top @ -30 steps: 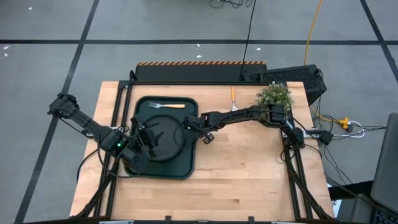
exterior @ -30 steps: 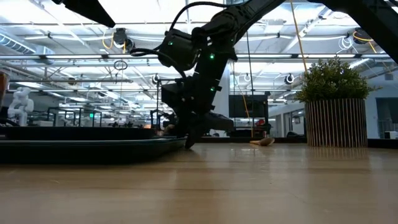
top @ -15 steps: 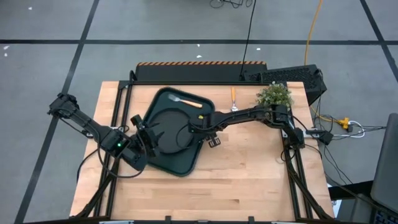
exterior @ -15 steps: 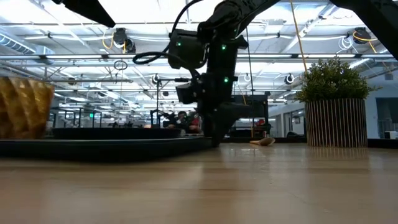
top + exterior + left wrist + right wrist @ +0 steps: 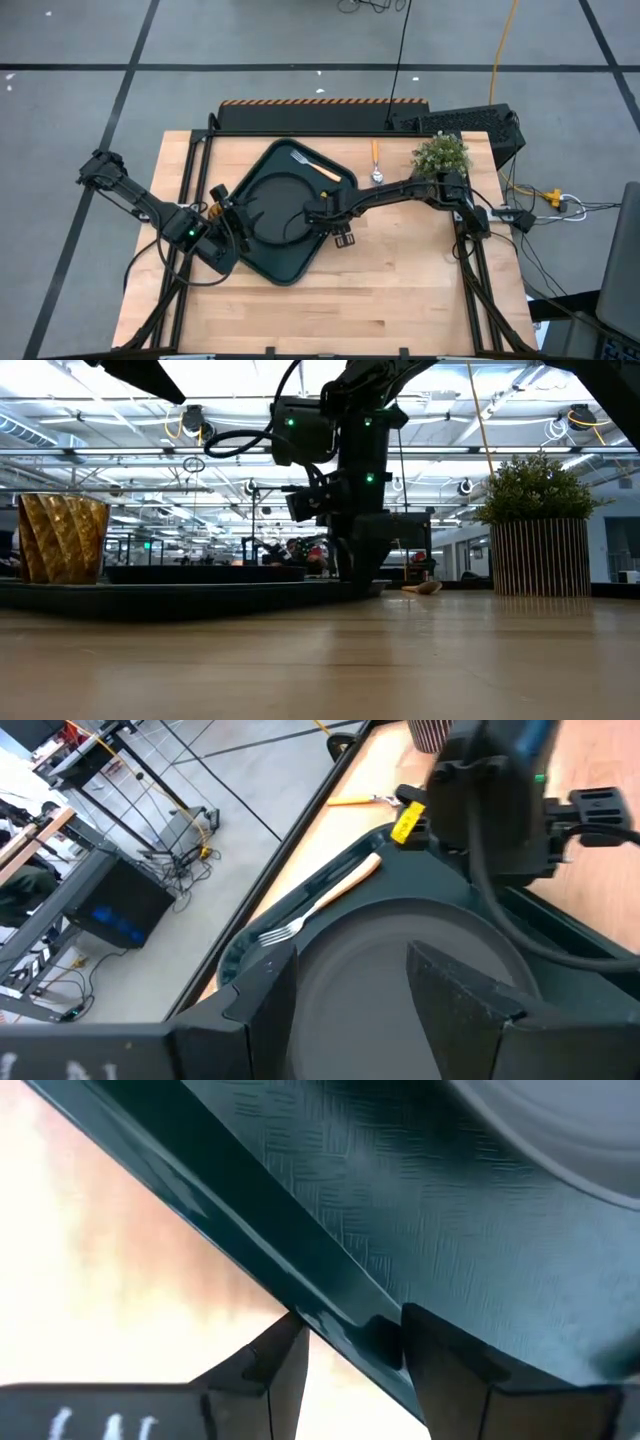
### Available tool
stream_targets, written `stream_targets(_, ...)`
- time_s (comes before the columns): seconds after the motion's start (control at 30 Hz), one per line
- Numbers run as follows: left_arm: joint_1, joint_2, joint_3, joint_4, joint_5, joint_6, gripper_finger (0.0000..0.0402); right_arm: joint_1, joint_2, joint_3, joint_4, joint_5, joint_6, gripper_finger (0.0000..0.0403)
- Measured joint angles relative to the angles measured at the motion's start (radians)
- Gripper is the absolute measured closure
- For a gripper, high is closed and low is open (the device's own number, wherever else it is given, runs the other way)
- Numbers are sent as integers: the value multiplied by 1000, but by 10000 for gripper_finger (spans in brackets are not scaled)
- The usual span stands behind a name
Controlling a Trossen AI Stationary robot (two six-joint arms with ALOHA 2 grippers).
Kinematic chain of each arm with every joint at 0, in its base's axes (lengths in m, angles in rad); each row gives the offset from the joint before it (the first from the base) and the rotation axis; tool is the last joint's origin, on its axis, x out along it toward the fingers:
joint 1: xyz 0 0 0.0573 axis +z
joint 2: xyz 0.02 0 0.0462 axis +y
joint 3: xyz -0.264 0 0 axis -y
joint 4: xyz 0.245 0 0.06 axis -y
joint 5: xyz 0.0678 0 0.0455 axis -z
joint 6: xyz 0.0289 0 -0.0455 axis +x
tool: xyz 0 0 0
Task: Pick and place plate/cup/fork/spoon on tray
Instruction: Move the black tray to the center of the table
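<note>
- Tray (image 5: 285, 262) is lying skewed on the table (image 5: 400, 290), one corner aiming at the spoon (image 5: 375, 160), which is resting on bare wood just beside it.
- Plate (image 5: 270, 205) is sitting inside the tray; fork (image 5: 315, 165) is lying in the tray's far corner; cup (image 5: 63, 538) is standing at the tray's left end in the low view.
- We are seeing the right gripper (image 5: 345, 1342) clamping the tray's rim between its fingers.
- Left gripper (image 5: 350, 985) is hovering over the plate, jaws parted, gripping nothing.
- Potted plant (image 5: 441, 153) is standing at the far right.
</note>
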Motion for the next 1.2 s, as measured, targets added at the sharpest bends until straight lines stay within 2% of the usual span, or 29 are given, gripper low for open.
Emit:
stream_targets(0.27,0,0,0,0,0,-1,208,56,0,0,-35,-1,128,255)
stream_targets(0.47,0,0,0,0,0,-2,208,89,-1,0,-53,-51,319,255)
stream_targets(0.77,0,0,0,0,0,-5,208,154,-2,0,-68,-61,573,255)
stream_targets(1.2,0,0,0,21,-8,63,208,276,-2,0,-63,-164,769,255)
